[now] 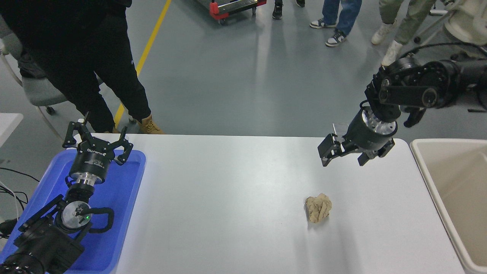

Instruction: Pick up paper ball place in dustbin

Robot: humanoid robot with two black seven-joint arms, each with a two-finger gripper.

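Approach step: right claw (342,156) spread open and empty above the worktop (228,213), paper ball (318,207) lying nearer the camera, well left of the dustbin (430,179); next, lower over the ball and close.

A white worktop (236,213) with a few things on it

The worktop is big, white and smooth, with round corners at the far side. A paper ball (318,207) sits on it, right of the middle and toward the near edge. The ball is brown and all crumpled up, and it has bare white worktop all around it. A blue tray (129,198) lies on the left end of the worktop. A cream dustbin (430,179) is just beside the right end. Its thick rim is close to the worktop edge. Past the far edge is a grey floor (236,76) with a yellow line (146,49) on it.
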